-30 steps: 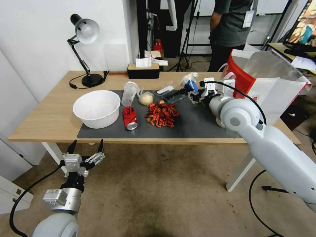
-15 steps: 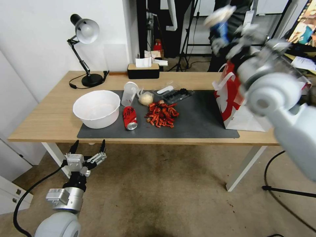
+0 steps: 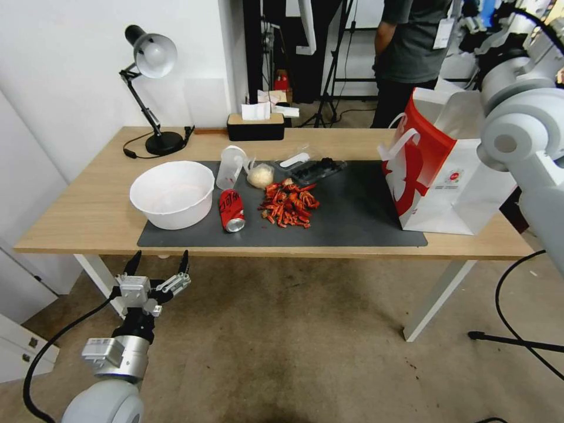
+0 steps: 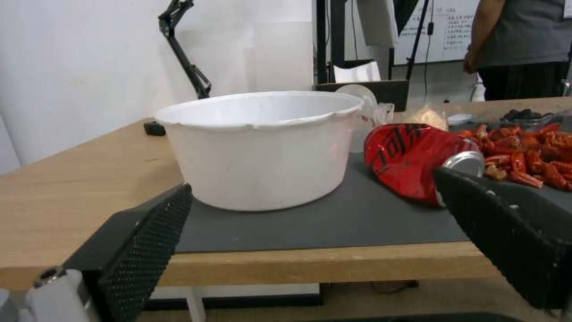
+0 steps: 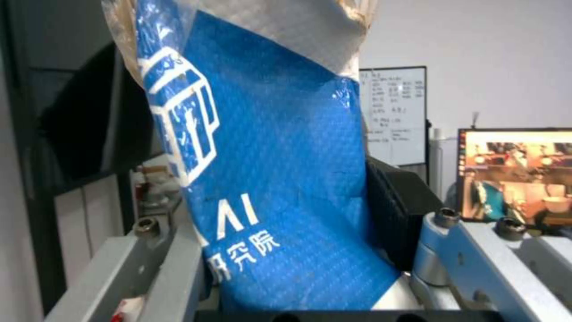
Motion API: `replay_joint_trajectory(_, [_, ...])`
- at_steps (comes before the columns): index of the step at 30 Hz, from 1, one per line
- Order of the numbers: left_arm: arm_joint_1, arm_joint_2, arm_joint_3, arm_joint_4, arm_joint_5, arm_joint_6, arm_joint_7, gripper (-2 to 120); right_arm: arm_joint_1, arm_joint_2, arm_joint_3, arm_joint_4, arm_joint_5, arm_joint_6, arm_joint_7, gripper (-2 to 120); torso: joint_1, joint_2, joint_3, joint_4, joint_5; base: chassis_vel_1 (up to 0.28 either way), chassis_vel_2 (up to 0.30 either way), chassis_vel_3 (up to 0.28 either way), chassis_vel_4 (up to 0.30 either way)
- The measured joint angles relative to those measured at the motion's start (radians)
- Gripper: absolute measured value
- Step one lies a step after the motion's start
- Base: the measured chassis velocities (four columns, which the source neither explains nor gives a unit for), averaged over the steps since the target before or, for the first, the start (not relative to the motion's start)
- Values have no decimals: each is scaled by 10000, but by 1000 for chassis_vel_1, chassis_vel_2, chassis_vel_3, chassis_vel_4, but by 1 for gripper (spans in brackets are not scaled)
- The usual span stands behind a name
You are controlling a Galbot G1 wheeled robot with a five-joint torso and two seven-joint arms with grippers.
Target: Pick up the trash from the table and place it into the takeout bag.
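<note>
My right gripper [image 3: 479,14] is raised high over the takeout bag [image 3: 437,170], which stands open at the table's right end. In the right wrist view this gripper [image 5: 256,156] is shut on a blue-and-white package [image 5: 280,179]. On the dark mat [image 3: 352,220] lie a white bowl [image 3: 172,194], a clear plastic cup [image 3: 230,167], a red cola can [image 3: 232,210] on its side, a wrapped whitish food lump [image 3: 261,175] and a heap of red shells [image 3: 289,204]. My left gripper [image 3: 154,276] is held open in front of, and a little higher than, the table's front edge, facing the bowl [image 4: 256,147] and cola can [image 4: 417,156].
A black desk lamp [image 3: 154,94] and a tissue box [image 3: 256,124] stand at the table's back. A black tray in clear wrap [image 3: 314,170] lies behind the shells. A person stands beyond the table. Cables run over the floor at right.
My right arm has lifted the blue-and-white package off the mat and swung it up and to the right, above the bag. The left arm has barely moved.
</note>
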Motion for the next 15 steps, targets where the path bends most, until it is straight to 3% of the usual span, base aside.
replay_joint_trajectory(15, [4, -26, 19, -44, 14, -22, -3, 100, 87, 238, -278, -1199, -71, -174, -457, 39, 0, 0, 0, 0, -1, 0, 0, 0, 0])
